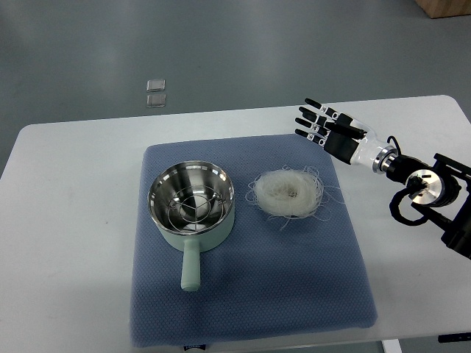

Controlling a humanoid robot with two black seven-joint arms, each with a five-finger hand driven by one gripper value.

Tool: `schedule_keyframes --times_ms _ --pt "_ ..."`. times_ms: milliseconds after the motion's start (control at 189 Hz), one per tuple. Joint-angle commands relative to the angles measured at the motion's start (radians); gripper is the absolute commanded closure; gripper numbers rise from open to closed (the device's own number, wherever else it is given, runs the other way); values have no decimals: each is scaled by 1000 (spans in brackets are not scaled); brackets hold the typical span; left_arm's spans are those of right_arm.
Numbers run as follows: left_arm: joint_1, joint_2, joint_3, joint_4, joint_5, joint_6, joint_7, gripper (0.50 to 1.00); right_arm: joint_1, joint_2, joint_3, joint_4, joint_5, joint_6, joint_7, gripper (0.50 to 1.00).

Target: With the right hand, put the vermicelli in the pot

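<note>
With the right hand (324,123) fingers spread and empty, expect loose vermicelli (287,193) strands to snag or spill short of the pot (193,206)

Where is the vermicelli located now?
The vermicelli lies on the blue mat, right of the pot, below-left of the open right hand.

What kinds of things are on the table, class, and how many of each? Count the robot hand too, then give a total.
Pot: 1, pale green with a steel rack inside
Vermicelli nest: 1
Blue mat: 1
Robot right hand: 1, fingers spread, holding nothing
Total: 4
</note>
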Motion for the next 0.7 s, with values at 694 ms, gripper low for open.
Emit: schedule_keyframes --times_ms 694 --pt "-6 0 2 12 0 7 -1 500 10 -17 10 0 -133 18 26 572"
